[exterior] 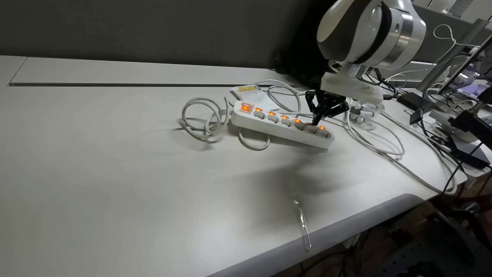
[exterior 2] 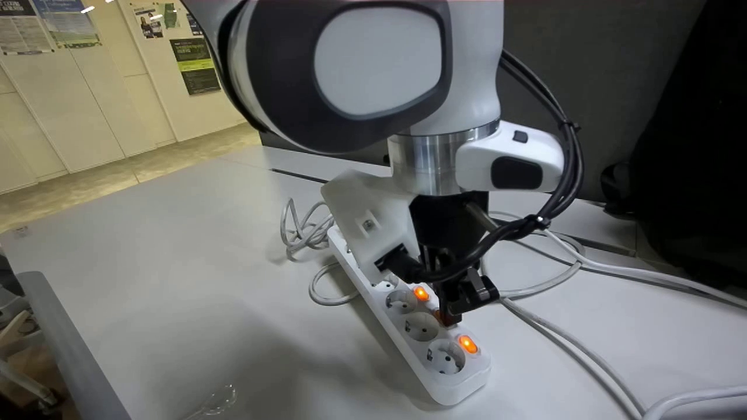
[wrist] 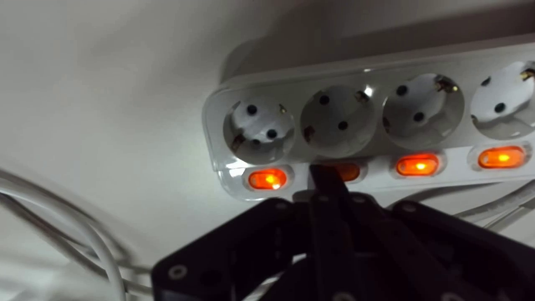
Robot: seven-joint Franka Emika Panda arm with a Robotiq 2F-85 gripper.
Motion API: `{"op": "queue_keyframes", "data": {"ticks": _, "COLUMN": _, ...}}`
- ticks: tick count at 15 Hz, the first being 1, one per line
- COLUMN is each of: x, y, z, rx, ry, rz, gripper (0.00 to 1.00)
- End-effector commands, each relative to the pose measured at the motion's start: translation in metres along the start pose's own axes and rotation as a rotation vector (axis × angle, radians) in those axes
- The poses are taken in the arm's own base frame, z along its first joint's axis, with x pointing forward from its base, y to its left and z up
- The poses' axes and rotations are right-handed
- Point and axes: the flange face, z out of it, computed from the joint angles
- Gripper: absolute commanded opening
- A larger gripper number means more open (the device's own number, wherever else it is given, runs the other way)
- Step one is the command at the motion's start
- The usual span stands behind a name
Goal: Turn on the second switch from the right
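A white power strip point(exterior: 282, 133) point(exterior 2: 382, 315) point(wrist: 378, 174) lies on the table with a row of sockets and orange switches. The second switch from its free end point(wrist: 351, 171) is dark orange and unlit in the wrist view. The end switch point(wrist: 267, 179) point(exterior 2: 467, 344) point(exterior: 322, 127) and the other visible switches glow. My black gripper point(wrist: 328, 173) point(exterior: 316, 120) point(exterior 2: 450, 318) is shut and empty. Its fingertips are together, at the second switch, and cover that switch's left part in the wrist view. I cannot tell whether they press it.
Grey-white cables point(exterior: 203, 119) point(wrist: 92, 238) coil beside and behind the strip. A white packet point(exterior: 253, 94) lies behind it. A clear plastic piece point(exterior: 303, 223) point(exterior 2: 219, 401) lies near the table's front edge. A dark partition point(exterior: 153, 34) stands behind the table.
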Motion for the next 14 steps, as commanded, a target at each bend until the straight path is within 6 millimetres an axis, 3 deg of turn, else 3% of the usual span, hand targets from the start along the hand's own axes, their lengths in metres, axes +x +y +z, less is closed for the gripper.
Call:
{"op": "queue_keyframes", "data": {"ticks": 1, "x": 0.006, "y": -0.002, "z": 0.003, "rx": -0.001, "ry": 0.007, "rz": 0.008, "gripper": 0.0}}
{"op": "queue_keyframes", "data": {"ticks": 14, "x": 0.008, "y": 0.015, "z": 0.02, "rx": 0.038, "ry": -0.131, "rz": 0.124, "gripper": 0.0}}
